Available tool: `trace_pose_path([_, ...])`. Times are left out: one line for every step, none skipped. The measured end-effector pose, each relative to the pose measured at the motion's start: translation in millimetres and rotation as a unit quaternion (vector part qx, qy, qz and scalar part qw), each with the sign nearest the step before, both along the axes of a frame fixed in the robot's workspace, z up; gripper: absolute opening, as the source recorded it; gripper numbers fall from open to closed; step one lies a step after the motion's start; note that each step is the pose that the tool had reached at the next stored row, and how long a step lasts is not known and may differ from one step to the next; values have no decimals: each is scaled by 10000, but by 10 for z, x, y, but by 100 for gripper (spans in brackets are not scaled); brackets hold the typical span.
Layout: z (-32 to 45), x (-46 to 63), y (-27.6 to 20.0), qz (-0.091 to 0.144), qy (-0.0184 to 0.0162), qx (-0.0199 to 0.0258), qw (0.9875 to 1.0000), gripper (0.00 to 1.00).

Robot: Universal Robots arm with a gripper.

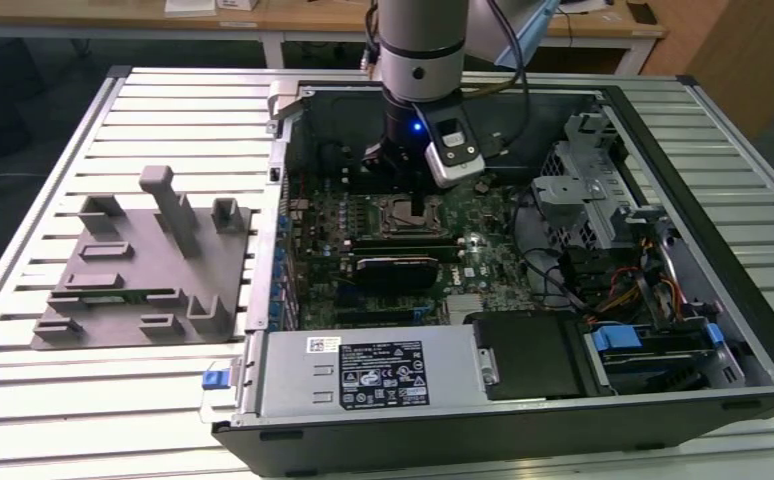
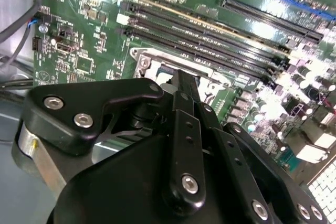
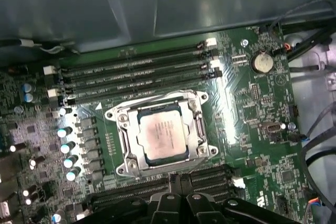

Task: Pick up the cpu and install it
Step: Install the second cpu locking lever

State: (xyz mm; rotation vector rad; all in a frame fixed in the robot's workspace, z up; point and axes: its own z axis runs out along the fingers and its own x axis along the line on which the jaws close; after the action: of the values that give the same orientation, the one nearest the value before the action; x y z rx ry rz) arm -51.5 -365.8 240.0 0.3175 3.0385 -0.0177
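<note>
First wrist view shows the cpu (image 3: 164, 137) seated in its socket, just beyond the clenched, empty gripper (image 3: 178, 195).

Black gripper (image 2: 181, 85) above motherboard (image 2: 94, 40), perhaps closed.

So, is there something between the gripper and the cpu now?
Nothing visible does. In the first wrist view the cpu lies flat inside the socket frame, its silver top fully uncovered. The gripper is over the board, just above the socket.
</note>
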Motion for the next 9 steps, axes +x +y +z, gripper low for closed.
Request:
trace_pose_path([-2,0,-14,0,0,0,10000,11])
trace_pose_path([-5,0,-28,0,0,0,10000,11])
trace_pose_path([-9,0,-40,0,0,-1,10000,11])
trace_pose_path([-13,0,-51,0,0,-1,10000,11])
trace_pose_path([-19,-1,-64,0,0,0,10000,11])
trace_pose_path([-25,-3,-75,6,0,0,10000,11])
trace_pose_path([-31,-5,-84,21,0,0,10000,11])
trace_pose_path([-36,-7,-91,47,0,0,10000,11])
trace_pose_path([-42,-10,-95,83,0,0,10000,11])
